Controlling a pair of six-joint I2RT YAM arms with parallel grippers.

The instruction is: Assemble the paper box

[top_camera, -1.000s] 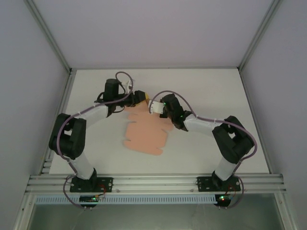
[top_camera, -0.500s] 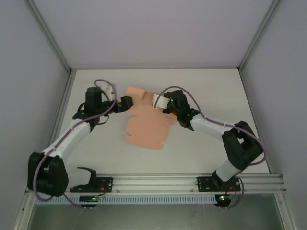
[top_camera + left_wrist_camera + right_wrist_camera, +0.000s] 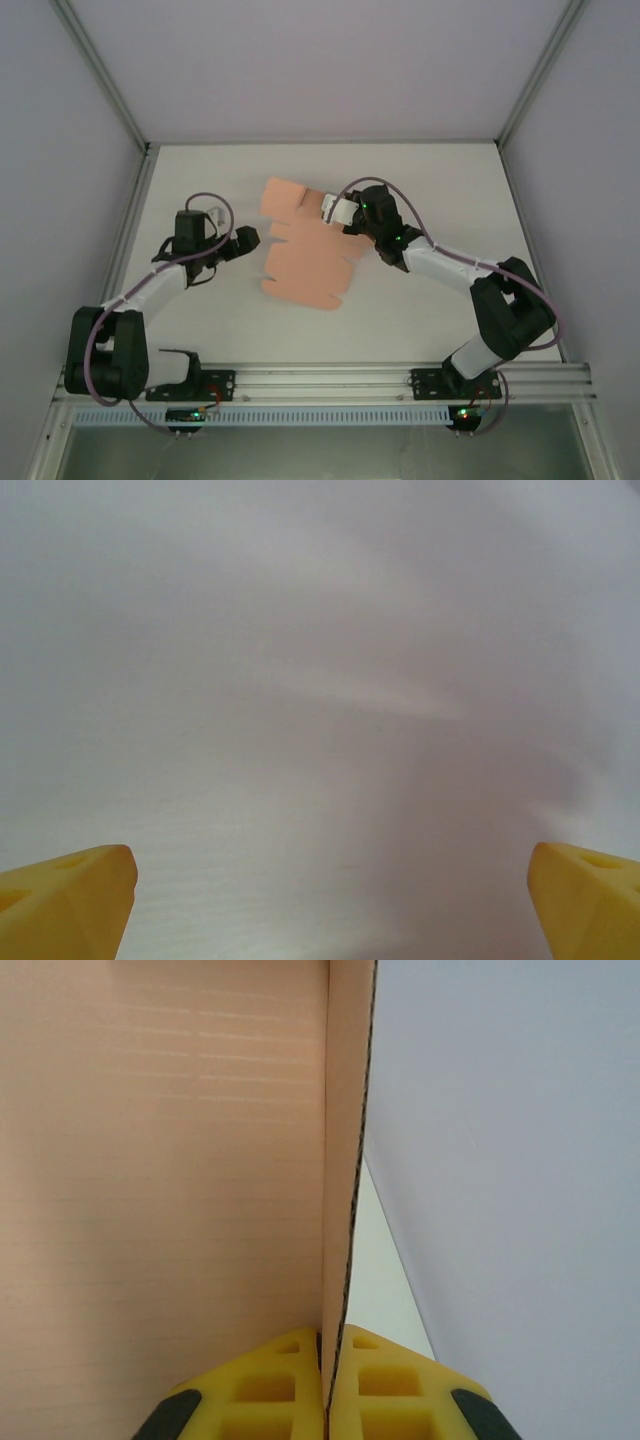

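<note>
The paper box [image 3: 305, 252] is a flat salmon-pink die-cut sheet with flaps, lying mid-table. My right gripper [image 3: 332, 212] is shut on the sheet's upper right edge. In the right wrist view the yellow fingers [image 3: 270, 1390] pinch a thin raised flap of the paper box [image 3: 345, 1160], and the rest of the sheet spreads to the left. My left gripper [image 3: 250, 239] hovers just left of the sheet, apart from it. Its yellow fingertips [image 3: 70, 900] stand wide open with only bare table between them.
The white table [image 3: 440, 180] is fenced by aluminium frame posts, with grey walls at left and right. A metal rail [image 3: 320, 380] runs along the near edge by the arm bases.
My left arm has pulled back left and down, off the sheet. The right gripper stayed on the sheet's edge, and the sheet's far flap now lies uncovered.
</note>
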